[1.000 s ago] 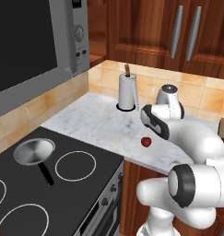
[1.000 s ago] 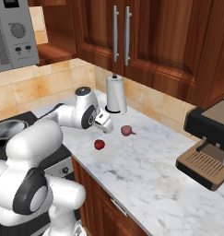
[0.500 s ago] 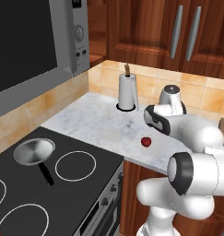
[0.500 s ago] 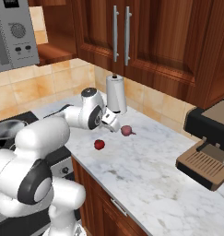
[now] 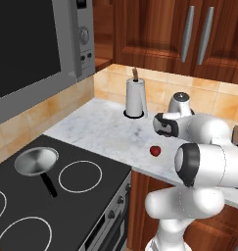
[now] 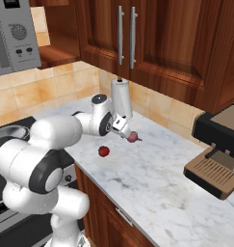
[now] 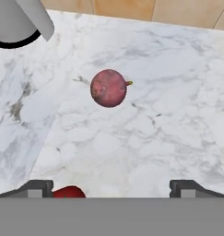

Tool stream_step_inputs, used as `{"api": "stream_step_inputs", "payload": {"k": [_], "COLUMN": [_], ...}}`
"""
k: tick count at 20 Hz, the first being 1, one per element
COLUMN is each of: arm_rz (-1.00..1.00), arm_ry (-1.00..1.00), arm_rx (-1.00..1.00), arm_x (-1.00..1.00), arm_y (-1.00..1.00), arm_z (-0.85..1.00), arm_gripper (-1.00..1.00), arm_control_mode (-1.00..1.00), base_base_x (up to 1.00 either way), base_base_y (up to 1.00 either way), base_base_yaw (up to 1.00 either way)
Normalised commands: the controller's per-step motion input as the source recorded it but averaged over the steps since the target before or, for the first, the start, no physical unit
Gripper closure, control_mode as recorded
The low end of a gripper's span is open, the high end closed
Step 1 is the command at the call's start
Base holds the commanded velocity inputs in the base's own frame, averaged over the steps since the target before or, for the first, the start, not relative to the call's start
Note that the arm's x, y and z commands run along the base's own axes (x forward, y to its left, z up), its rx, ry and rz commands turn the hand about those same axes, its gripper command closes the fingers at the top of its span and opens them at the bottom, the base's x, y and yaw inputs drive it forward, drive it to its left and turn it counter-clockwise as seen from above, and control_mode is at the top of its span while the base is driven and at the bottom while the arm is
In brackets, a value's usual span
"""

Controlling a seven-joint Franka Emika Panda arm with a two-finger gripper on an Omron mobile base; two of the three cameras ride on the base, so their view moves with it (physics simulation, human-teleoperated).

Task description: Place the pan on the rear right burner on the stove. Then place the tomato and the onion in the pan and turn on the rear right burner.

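The silver pan [image 5: 36, 161] sits on the stove [image 5: 96, 196] over the rear right burner, whose ring is hidden under it; its black handle points toward the stove's front. On the marble counter lie the purplish onion [image 6: 133, 137] and the red tomato [image 6: 104, 151], a short way apart. My gripper [image 6: 126, 131] hangs low just left of the onion. In the hand view the gripper [image 7: 112, 189] is open, the onion [image 7: 108, 88] lies ahead between the fingertips' lines, and the tomato [image 7: 68, 192] peeks in by the left fingertip [image 7: 37, 188]. The tomato [image 5: 155, 151] also shows near the counter's front edge.
A paper towel holder [image 6: 121, 99] stands at the wall just behind the onion. A coffee machine [image 6: 219, 154] sits at the counter's right end. The microwave [image 5: 37, 49] hangs over the stove. Wooden cabinets line the wall above.
The hand has crept a little to the right along the counter, closer to the onion. Onion, tomato and pan have stayed where they were.
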Motion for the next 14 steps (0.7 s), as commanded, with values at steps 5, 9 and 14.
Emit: {"api": "stream_step_inputs", "payload": {"k": [5, 9, 14], "arm_rz": [0.00, 0.00, 0.00], "arm_ry": [0.00, 0.00, 0.00], "arm_rx": [0.00, 0.00, 0.00], "arm_x": [0.33, 0.33, 0.27], "arm_y": [-0.15, -0.14, -0.11], "arm_z": [-0.14, -0.20, -0.24], "arm_gripper": [-1.00, -1.00, -1.00], "arm_control_mode": [-1.00, -1.00, -1.00], "base_base_x": [0.00, 0.00, 0.00], "base_base_y": [0.00, 0.00, 0.00], "base_base_yaw": [0.00, 0.00, 0.00]}}
